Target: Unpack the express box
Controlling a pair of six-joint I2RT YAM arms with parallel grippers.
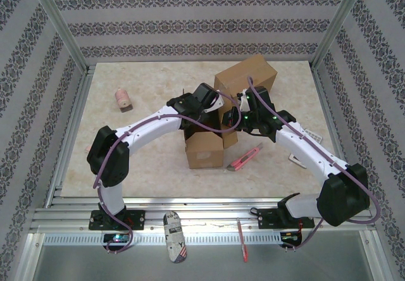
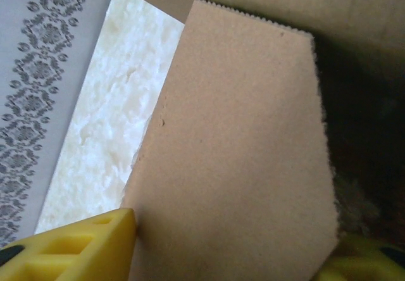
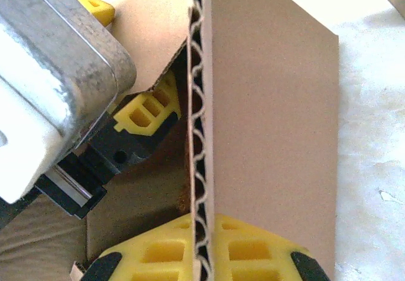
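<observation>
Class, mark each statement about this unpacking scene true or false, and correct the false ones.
1. The right end effector clamps a corrugated cardboard flap. True.
2. The pink cutter lies inside the small box. False: it lies on the table, just right of that box.
3. A larger box stands behind the small one. True.
4. The pink roll is gripped by an arm. False: it lies by itself on the table, far to the left.
</observation>
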